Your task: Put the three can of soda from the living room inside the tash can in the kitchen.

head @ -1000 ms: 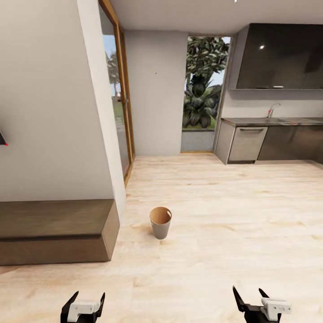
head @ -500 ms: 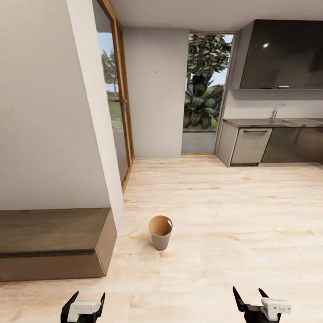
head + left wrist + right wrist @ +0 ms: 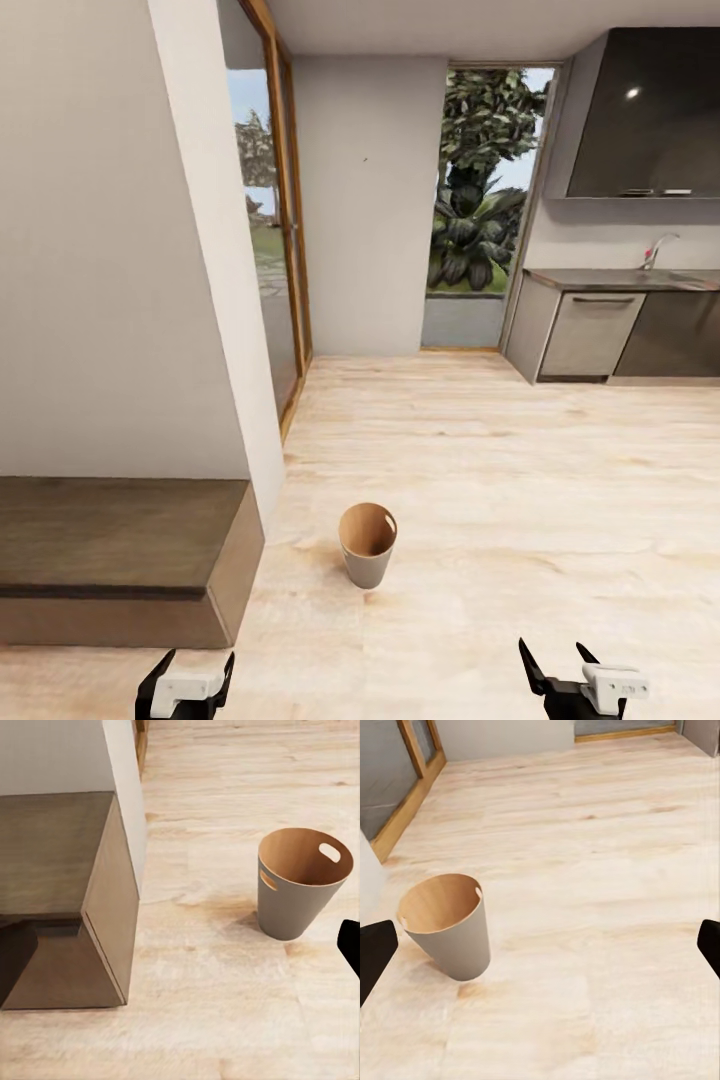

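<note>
No text or labels readable — none anywhere.

I held both arms low and forward. My left end effector (image 3: 193, 668) sat at 7 o'clock in the head view, fingers spread and empty. My right end effector (image 3: 560, 660) sat at 5 o'clock, likewise spread, gripping nothing.

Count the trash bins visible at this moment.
1. The tash can stands upright on the wood floor, ahead of the grippers, just right of the low wooden bench. Others may be hidden behind walls.
</note>
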